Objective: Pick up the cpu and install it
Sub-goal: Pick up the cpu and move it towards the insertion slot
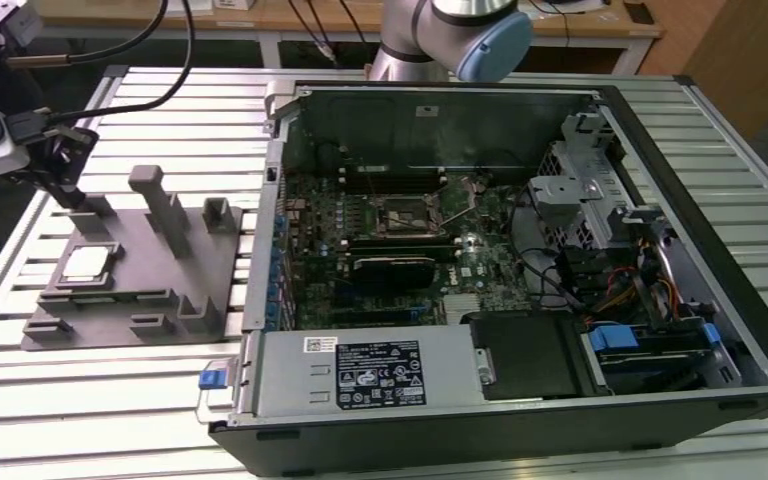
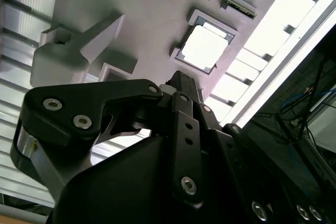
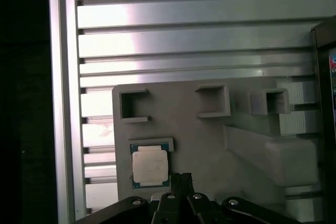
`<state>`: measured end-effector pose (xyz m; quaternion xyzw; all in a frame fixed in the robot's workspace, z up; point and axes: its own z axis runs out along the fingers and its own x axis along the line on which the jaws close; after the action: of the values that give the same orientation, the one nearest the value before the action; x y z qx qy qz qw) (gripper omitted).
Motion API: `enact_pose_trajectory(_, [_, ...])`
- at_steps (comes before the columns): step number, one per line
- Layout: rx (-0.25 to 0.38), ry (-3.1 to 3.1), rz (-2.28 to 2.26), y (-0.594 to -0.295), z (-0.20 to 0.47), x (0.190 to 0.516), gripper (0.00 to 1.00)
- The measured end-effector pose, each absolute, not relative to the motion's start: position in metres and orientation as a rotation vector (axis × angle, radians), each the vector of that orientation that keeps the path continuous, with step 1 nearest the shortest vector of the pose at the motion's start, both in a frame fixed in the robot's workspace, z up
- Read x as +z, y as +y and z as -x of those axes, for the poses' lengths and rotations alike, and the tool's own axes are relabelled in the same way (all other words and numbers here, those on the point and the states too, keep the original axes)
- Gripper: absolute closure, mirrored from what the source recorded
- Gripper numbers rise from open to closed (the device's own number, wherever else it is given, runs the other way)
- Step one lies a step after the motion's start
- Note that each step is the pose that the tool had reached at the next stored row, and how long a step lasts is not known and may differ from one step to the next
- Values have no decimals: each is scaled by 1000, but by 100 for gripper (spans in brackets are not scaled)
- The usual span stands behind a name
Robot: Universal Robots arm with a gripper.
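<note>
Starting at the exterior view's left: the gripper point(image 1: 75, 185) hovers over the far corner of the grey tray point(image 1: 131, 300), carrying nothing; in both wrist views its fingers point(image 3: 181, 178) look pressed together into one narrow dark tip point(image 2: 181, 80), clear of the tray.

Now the cpu point(image 1: 87, 263); it lies flat in a shallow square pocket of the tray, pale metal top facing up, near the tray's edge on the exterior view's left; in the first wrist view the cpu point(image 3: 150, 165) sits just beside the tip, and in the second wrist view the cpu point(image 2: 206, 45) lies a little apart from it; no contact.

Tall posts point(image 1: 164, 205) stand on the tray beside the pocket.

On handling, my read is that it is light, stiff and thin; the metal top looks smooth and could slip; the underside is likely delicate, so a gentle pinch across two opposite side edges seems the place to hold it, kept level; the pocket's low rim leaves little edge to grab.

Further to the exterior view's right of the tray, just beside it on the slatted table point(image 1: 704, 130), the computer case point(image 1: 491, 445) lies open; the socket point(image 1: 404, 212) sits on its board, well apart from the tray.
</note>
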<state>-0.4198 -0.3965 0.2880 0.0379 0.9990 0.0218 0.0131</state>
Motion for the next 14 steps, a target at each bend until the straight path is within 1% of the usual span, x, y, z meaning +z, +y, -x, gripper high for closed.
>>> enact_pose_trajectory(14, [68,3113,-118,-401,428,274,89])
